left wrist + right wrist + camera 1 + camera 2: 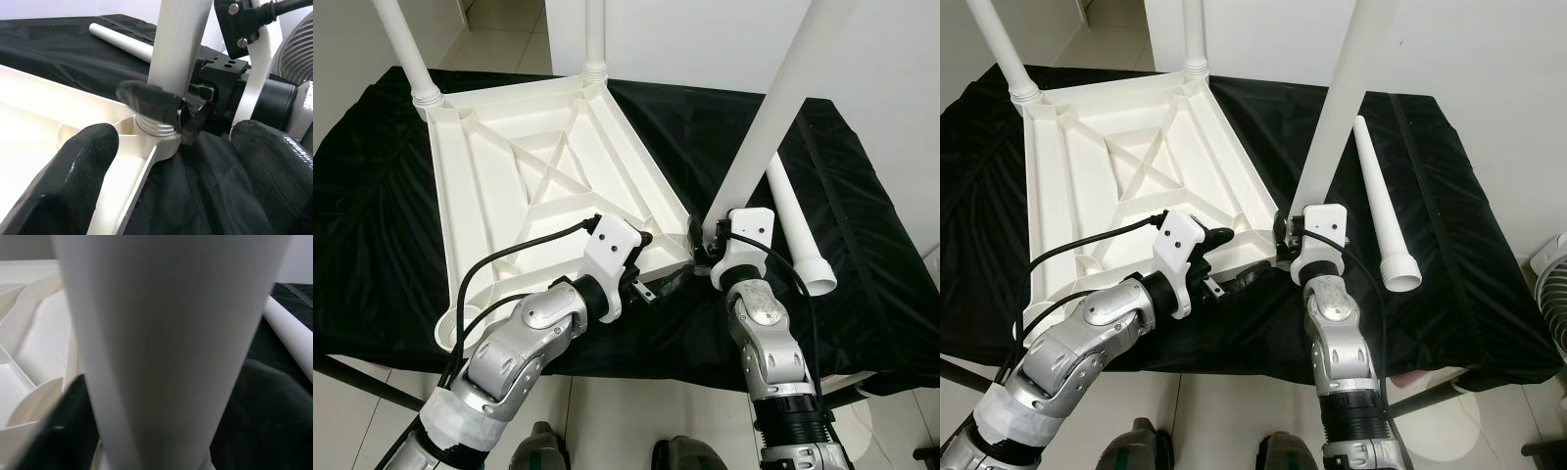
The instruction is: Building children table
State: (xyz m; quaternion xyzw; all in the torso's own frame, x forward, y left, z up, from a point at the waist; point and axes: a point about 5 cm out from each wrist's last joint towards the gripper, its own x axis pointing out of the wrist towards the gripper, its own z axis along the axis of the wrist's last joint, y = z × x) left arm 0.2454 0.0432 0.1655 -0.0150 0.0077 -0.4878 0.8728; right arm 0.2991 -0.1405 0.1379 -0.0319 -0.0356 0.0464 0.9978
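The white tabletop (533,181) lies upside down on the black cloth (862,264), and a white leg (769,117) stands in its near right corner socket (two far legs already upright). The right gripper (183,115) appears clamped around that leg's base, while the left gripper (658,286) waits just left of it, fingers (63,186) apart. A loose leg (1383,211) lies further right.

Head eyes look down; wrist cameras closely share the leg (178,54).

Tabletop (538,186): white plastic, upside down on black cloth, ribbed underside showing. Legs: two upright in far corner sockets at 11 (406,49) and 12 o'clock (595,34); third (783,98) standing tilted in near-right socket; fourth (798,230) lying loose at 3 o'clock.
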